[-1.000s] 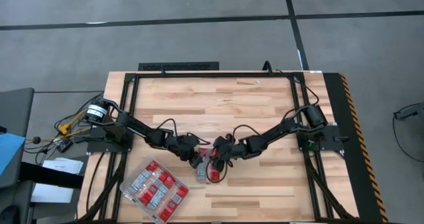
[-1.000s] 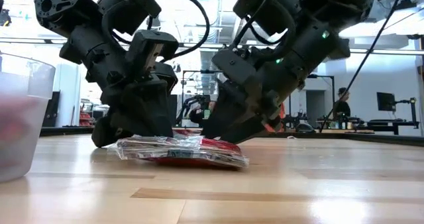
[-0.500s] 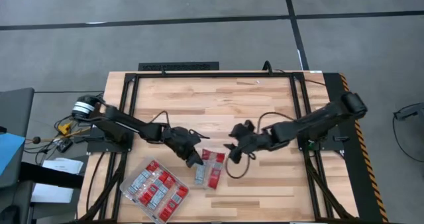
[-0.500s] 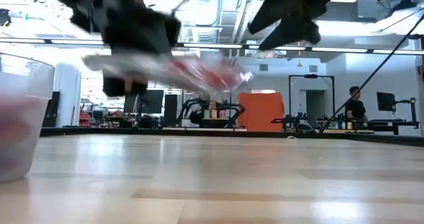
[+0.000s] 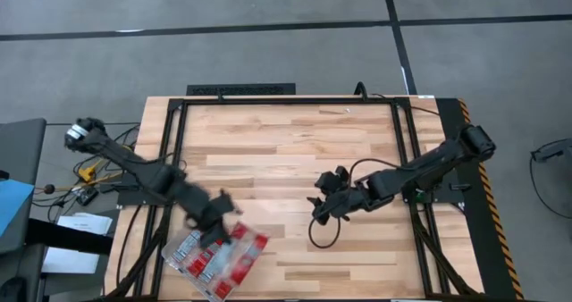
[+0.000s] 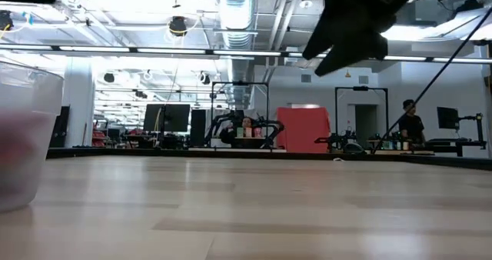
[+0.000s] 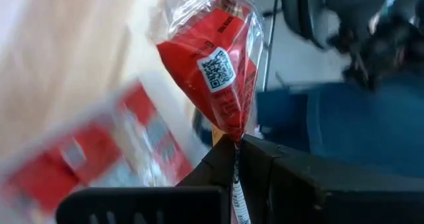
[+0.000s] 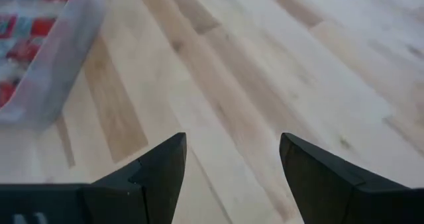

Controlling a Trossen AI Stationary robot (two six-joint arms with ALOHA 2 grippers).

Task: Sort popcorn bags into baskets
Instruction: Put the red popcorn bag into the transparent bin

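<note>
Over the tray (image 5: 183,264), left tool (image 5: 217,230) pinches a popcorn bag (image 7: 218,71) by its edge seam (light, floppy, slippery film); right tool (image 8: 228,164) gapes wide, holding nothing.

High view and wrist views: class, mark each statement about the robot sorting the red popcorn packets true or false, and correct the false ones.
1. The left gripper holds a red, clear-wrapped popcorn packet. True.
2. The right gripper is shut on a packet. False: its fingers stand open with only bare wooden table between them.
3. The shallow clear plastic tray already holds several red packets. True.
4. The tray sits at the table's far edge, beside the right arm. False: it sits at the near edge, on the left arm's side.
5. The left gripper is above the tray. True.
</note>
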